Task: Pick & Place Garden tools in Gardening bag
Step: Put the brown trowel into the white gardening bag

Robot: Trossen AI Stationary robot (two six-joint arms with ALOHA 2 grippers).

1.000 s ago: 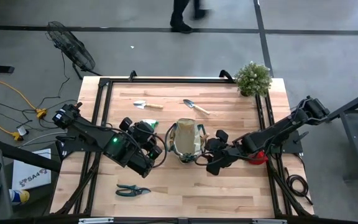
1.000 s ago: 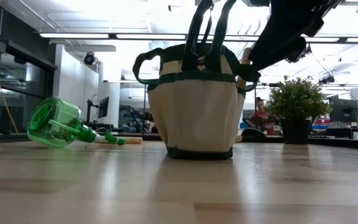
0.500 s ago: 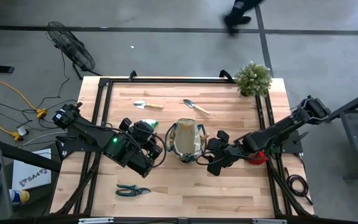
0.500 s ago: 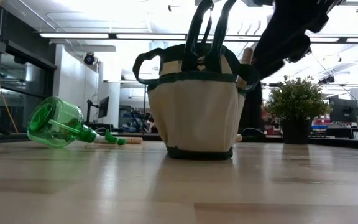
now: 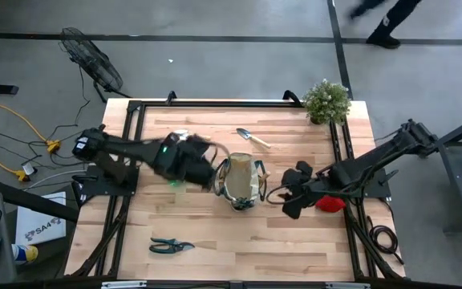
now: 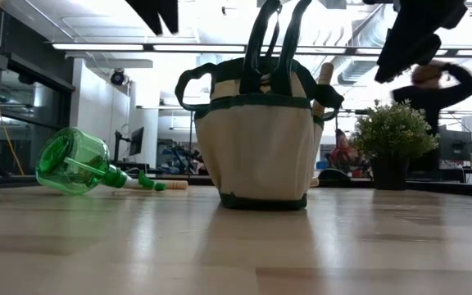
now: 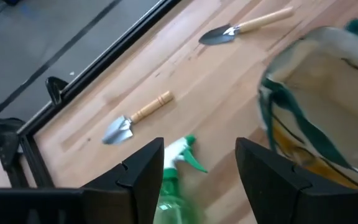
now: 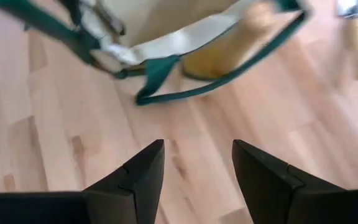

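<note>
Gardening bag: the beige tote with dark green trim (image 5: 242, 181) stood upright near the middle of the desk (image 5: 215, 233), its loop handles up; a wooden handle stuck out of its right-hand side in the low view (image 6: 324, 75).
Left gripper: it (image 7: 199, 163) hung above the desk just left of the bag, over the spray bottle, with its fingers (image 7: 143, 168) apart and nothing between them.
Right gripper: it (image 8: 197, 163) hung above bare desk just right of the bag, its fingers (image 8: 258, 167) apart and empty.
Spray bottle: the green bottle (image 6: 79, 163) lay on its side left of the bag, nozzle pointing toward the bag, mostly hidden under the left arm from above.
Trowels: two wooden-handled trowels lay toward the far edge, one (image 7: 135, 117) left of centre, the other (image 5: 252, 138) behind the bag.
Pruners: the teal pair (image 5: 170, 245) lay near the front edge, left of centre, well apart from the bag.
Red glove: it (image 5: 329, 204) lay near the right edge, partly under the right arm.
Potted plant: it (image 5: 326, 100) stood at the far right corner.
Person: someone (image 5: 383, 18) was on the floor beyond the far edge.
</note>
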